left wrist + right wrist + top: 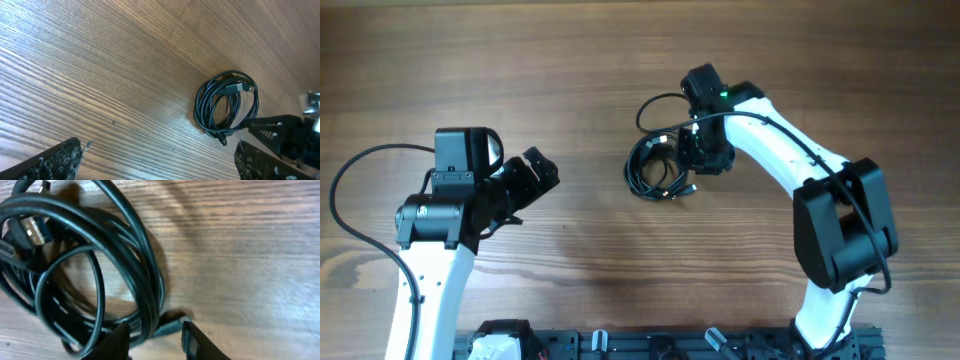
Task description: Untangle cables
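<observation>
Black cables (658,172): one tight coil of several loops, plug ends tucked among the turns, lying flat on the bench right of centre. Not yet separated.
Right gripper (155,339): low at the coil's rim, jaws part-open and straddling an outer strand and a plug end. A gap shows beside the fingers, so nothing is clamped. Judged to be placed for pinching one strand and drawing it off the bundle.
Left gripper (157,162): jaws wide, empty, well apart from the coil but aimed toward it. Reads as standing by to pin or take the other side.
Bench (620,60): wood-grain top, matt, fine scratches. The smooth surface should let the coil slide if pulled unpinned.
Room: nothing visible beyond the bench except a dark rail (670,345) along the near edge.
</observation>
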Motion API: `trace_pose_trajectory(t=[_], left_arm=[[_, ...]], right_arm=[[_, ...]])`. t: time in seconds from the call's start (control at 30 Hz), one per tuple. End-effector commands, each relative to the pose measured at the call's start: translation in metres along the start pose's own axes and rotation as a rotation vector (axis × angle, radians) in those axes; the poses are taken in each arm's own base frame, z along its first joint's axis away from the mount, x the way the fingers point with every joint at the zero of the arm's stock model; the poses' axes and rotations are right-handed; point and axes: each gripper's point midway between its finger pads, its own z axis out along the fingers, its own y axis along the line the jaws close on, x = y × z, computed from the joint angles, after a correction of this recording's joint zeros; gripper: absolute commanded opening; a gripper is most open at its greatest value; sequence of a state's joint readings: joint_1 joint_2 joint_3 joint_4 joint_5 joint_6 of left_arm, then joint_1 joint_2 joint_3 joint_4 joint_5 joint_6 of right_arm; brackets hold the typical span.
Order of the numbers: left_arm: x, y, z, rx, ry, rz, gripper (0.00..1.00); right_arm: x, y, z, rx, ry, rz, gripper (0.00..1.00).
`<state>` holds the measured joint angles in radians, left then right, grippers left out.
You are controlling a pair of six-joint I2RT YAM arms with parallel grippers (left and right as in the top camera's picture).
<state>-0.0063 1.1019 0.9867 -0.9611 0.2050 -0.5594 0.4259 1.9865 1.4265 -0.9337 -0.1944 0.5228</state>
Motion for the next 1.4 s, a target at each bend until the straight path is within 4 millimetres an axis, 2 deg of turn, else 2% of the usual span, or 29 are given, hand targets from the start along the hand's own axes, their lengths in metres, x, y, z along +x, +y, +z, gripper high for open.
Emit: trace_pose_trajectory(t=[0.0, 0.03, 0.07, 0.1, 0.2, 0.3, 0.37, 0.43, 0.5, 0.57, 0.63, 0.7, 0.77, 0.83, 0.87, 0.93, 1.0, 1.07, 1.17, 1.2, 1.23, 1.3, 1.33, 1.37], left_arm=[[-0.005, 0.002, -0.001, -0.014, -0.019, -0.008, 1.00], [-0.005, 0.002, -0.001, -0.014, -0.019, -0.008, 1.00], [-0.005, 0.002, -0.001, -0.014, -0.019, -0.008, 1.00], [-0.006, 0.002, -0.001, -0.014, -0.019, -0.008, 1.00], [-0.007, 0.001, -0.001, -0.010, -0.024, -0.007, 1.00], [-0.007, 0.000, 0.000, -0.010, -0.025, -0.007, 1.00], [-0.007, 0.001, 0.001, -0.013, -0.021, -0.008, 1.00], [-0.008, 0.001, 0.005, -0.018, -0.013, -0.010, 1.00], [-0.008, 0.003, 0.009, -0.027, 0.000, -0.014, 1.00], [-0.004, 0.002, 0.016, -0.027, 0.036, -0.019, 1.00], [0.005, -0.008, 0.020, 0.029, 0.099, -0.025, 1.00], [0.011, -0.015, 0.023, 0.072, 0.146, -0.030, 1.00], [0.015, -0.019, 0.025, 0.094, 0.174, -0.035, 1.00], [0.019, -0.026, 0.023, 0.134, 0.202, -0.030, 1.00], [0.026, -0.035, 0.020, 0.186, 0.243, -0.034, 1.00], [0.033, -0.047, 0.015, 0.260, 0.292, -0.034, 1.00], [0.033, -0.049, 0.015, 0.270, 0.294, -0.033, 1.00], [0.033, -0.049, 0.015, 0.271, 0.292, -0.032, 1.00], [0.033, -0.048, 0.015, 0.267, 0.290, -0.032, 1.00], [0.032, -0.048, 0.015, 0.263, 0.287, -0.032, 1.00], [0.030, -0.045, 0.017, 0.246, 0.275, -0.031, 0.97], [0.022, -0.028, 0.022, 0.148, 0.216, -0.032, 0.91], [0.018, -0.020, 0.024, 0.102, 0.191, -0.032, 0.91], [0.012, -0.010, 0.026, 0.041, 0.154, -0.030, 0.93]], right_arm=[[0.003, 0.001, 0.010, -0.008, 0.019, -0.001, 0.31], [0.002, 0.001, 0.010, -0.009, 0.017, -0.001, 0.25], [0.002, 0.001, 0.010, -0.010, 0.016, -0.001, 0.14], [0.002, 0.001, 0.010, -0.010, 0.016, 0.000, 0.10], [0.003, 0.004, 0.010, -0.024, 0.024, 0.000, 0.04], [0.003, 0.008, 0.004, -0.035, 0.032, 0.000, 0.04], [0.002, 0.023, -0.022, -0.080, 0.040, -0.011, 0.04], [0.005, 0.053, -0.063, -0.221, 0.032, -0.108, 0.04], [0.008, 0.071, -0.100, -0.302, -0.001, -0.137, 0.04], [0.018, 0.090, -0.146, -0.426, -0.067, -0.201, 0.04], [0.026, 0.097, -0.171, -0.480, -0.102, -0.228, 0.04], [0.035, 0.105, -0.181, -0.545, -0.082, -0.246, 0.04], [0.044, 0.128, -0.197, -0.702, -0.047, -0.308, 0.04], [0.057, 0.160, -0.234, -0.967, -0.020, -0.443, 0.04], [0.056, 0.169, -0.248, -1.038, -0.021, -0.453, 0.04], [0.053, 0.172, -0.246, -1.023, -0.027, -0.431, 0.04], [0.052, 0.173, -0.239, -0.982, -0.042, -0.423, 0.04], [0.054, 0.175, -0.241, -0.995, -0.032, -0.420, 0.04], [0.060, 0.184, -0.263, -1.106, -0.020, -0.480, 0.04], [0.057, 0.185, -0.264, -1.100, -0.042, -0.484, 0.04], [0.049, 0.183, -0.258, -1.053, -0.086, -0.462, 0.04], [0.025, 0.164, -0.227, -0.845, -0.166, -0.333, 0.04], [0.017, 0.148, -0.211, -0.727, -0.190, -0.269, 0.04], [0.011, 0.131, -0.197, -0.609, -0.213, -0.214, 0.10]])
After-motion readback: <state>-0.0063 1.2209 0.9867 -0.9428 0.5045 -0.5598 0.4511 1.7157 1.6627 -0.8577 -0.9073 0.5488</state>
